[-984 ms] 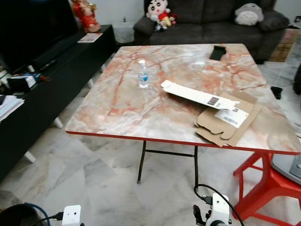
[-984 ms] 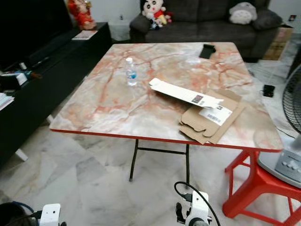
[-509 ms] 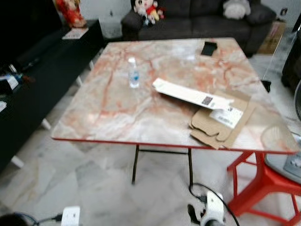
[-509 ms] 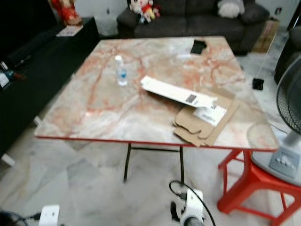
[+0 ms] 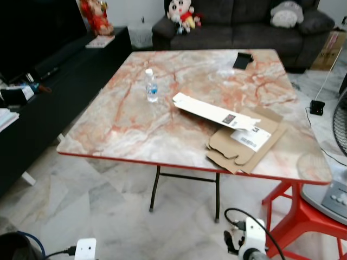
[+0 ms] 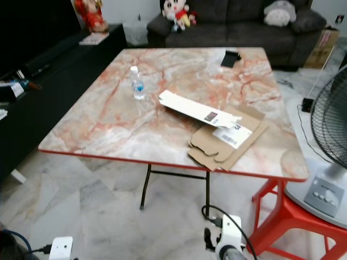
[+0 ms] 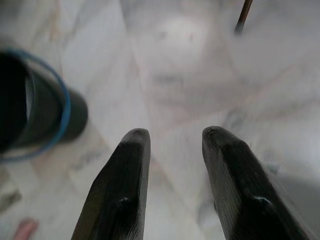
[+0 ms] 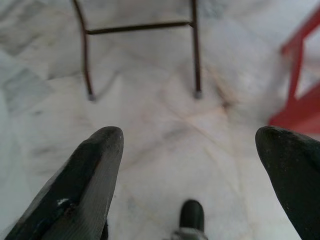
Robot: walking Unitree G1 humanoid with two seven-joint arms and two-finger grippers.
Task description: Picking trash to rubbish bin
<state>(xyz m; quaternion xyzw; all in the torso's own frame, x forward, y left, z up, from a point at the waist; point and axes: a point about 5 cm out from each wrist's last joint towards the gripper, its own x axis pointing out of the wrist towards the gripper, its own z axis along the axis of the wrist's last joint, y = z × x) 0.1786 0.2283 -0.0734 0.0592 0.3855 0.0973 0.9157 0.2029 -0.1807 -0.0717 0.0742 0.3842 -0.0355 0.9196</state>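
The whole picture has slid since half a second ago, which is the camera's doing: the table (image 5: 135,135) now sits a little further left and lower in the head views, the fan (image 6: 331,124) at the right shows more of its cage, and nothing on the tabletop has changed place; the blur of the earlier frame has cleared.

The table is the largest thing, a pink-veined marble top with a red edge on thin dark legs, standing on pale marble floor; beyond its far edge is a dark grey sofa (image 5: 244,21) with soft toys on it; along the left runs a black low cabinet (image 5: 54,81); a red stool (image 5: 303,216) stands at the near right under the fan.

On the table, right of the middle and toward the near edge, lies a flattened brown cardboard box (image 5: 244,146) with a white shipping label whose print is too small to read; a long white carton (image 5: 214,111) lies across its far corner, touching it, with a small black code square near its right end; a small clear water bottle (image 5: 151,86) with a blue label stands upright well left of them; a black flat object (image 5: 243,60) lies near the far edge.

A dark bin (image 7: 30,115) with a blue rim stands on the floor by the left gripper (image 7: 175,150), whose fingers are slightly parted and hold nothing; the right gripper (image 8: 190,165) hangs low over bare floor near the table's legs, spread wide and empty; both are well below and nearer than the cardboard
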